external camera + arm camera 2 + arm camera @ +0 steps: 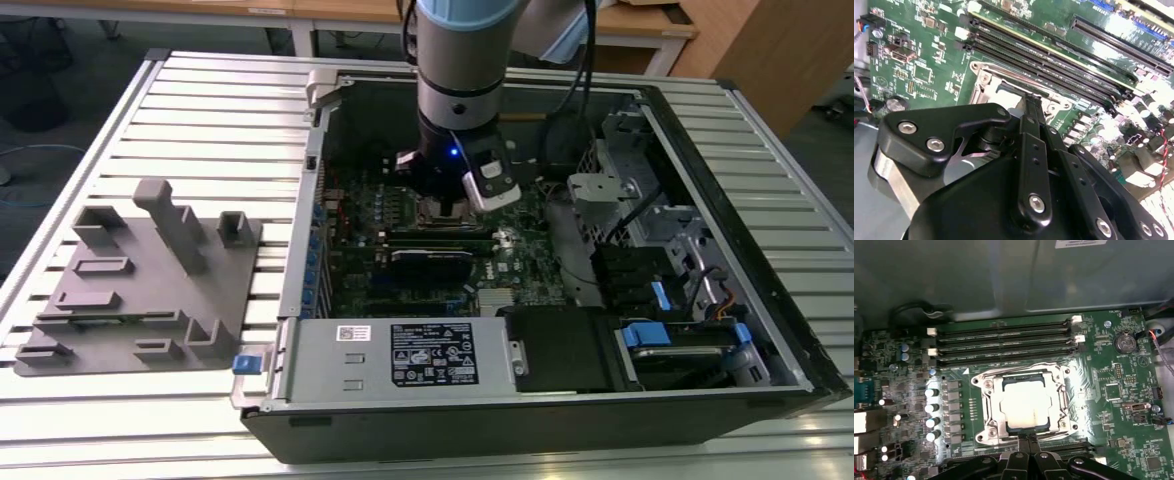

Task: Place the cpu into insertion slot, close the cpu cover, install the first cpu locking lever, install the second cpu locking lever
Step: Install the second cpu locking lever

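- The black fingers are clenched together into one narrow tip, grasping nothing, right at the near edge of the socket.
- Just ahead of the tip, the flat silver-grey square cpu sits in the silver-rimmed insertion slot, with the thin silvery cpu cover frame around it.
- Judgement: press slowly and squarely, keeping the tip off the chip.
- Beyond lie long black memory slots.
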### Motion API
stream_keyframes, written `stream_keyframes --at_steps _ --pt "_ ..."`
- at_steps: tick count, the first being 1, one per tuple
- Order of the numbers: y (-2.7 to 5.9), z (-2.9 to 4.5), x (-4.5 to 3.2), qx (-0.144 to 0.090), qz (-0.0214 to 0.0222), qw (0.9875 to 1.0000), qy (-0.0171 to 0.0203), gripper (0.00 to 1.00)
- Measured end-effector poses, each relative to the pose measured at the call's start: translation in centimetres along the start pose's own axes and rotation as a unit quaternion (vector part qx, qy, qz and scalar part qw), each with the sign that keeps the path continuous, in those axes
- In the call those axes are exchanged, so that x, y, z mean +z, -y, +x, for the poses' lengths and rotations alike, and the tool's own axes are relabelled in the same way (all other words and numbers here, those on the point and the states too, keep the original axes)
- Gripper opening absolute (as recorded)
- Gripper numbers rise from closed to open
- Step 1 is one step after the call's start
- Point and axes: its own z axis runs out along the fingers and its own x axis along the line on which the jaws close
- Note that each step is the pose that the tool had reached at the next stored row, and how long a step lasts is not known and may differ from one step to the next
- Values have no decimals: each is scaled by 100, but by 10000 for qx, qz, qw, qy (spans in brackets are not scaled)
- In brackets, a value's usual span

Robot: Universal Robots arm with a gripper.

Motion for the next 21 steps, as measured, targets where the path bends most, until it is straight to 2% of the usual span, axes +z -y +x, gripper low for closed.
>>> stream_keyframes --at_steps 3,12,16,21 --pt "-40 -6 6 -4 113 9999 14 10" --pt "-251 4 38 -6 259 9997 32 10" --pt "-315 -24 50 -9 329 9994 40 10" --pt "-326 -33 52 -9 341 9994 42 10"
